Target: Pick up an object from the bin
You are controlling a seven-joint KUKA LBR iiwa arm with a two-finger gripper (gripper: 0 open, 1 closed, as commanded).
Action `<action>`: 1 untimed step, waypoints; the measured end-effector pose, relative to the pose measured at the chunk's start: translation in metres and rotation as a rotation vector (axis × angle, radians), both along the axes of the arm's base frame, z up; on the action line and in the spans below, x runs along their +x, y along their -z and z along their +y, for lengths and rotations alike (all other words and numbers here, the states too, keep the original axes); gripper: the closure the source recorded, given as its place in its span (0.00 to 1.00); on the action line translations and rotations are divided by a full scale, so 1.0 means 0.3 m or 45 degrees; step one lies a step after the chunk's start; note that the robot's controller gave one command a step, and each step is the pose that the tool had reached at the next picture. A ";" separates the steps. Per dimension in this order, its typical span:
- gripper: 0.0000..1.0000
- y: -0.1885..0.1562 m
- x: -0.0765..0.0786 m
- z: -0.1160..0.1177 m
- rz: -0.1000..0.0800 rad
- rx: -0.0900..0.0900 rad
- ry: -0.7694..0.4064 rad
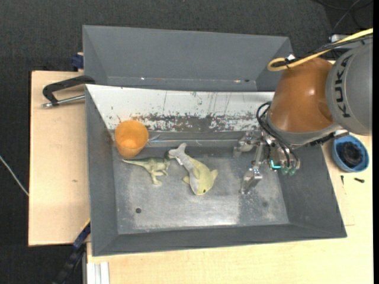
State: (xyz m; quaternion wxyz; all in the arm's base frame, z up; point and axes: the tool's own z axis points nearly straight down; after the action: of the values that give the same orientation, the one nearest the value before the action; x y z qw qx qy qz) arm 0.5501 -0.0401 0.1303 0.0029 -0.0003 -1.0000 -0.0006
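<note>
Claw [244, 167] open wide, nothing in it, low at the right of the bin [177, 226]. Nearest toy: yellow and white whale [198, 175] in the middle. Looks soft, light, squishy. Best pinched across its fat body

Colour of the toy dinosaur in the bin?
The toy dinosaur is pale olive green; it shows best in the camera view, left of centre.

The gripper [249, 162] is at the right side of the bin [177, 225], fingers spread apart. A cup [131, 138], dinosaur [153, 167] and dolphin [196, 173] lie further left.
</note>
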 end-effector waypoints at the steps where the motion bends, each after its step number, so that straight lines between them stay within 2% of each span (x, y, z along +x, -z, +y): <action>1: 0.00 0.201 -0.036 0.241 -0.013 0.000 -0.104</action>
State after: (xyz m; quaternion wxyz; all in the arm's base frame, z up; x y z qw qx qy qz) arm 0.5394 0.0322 0.0699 -0.0023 0.0405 -0.9992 -0.0004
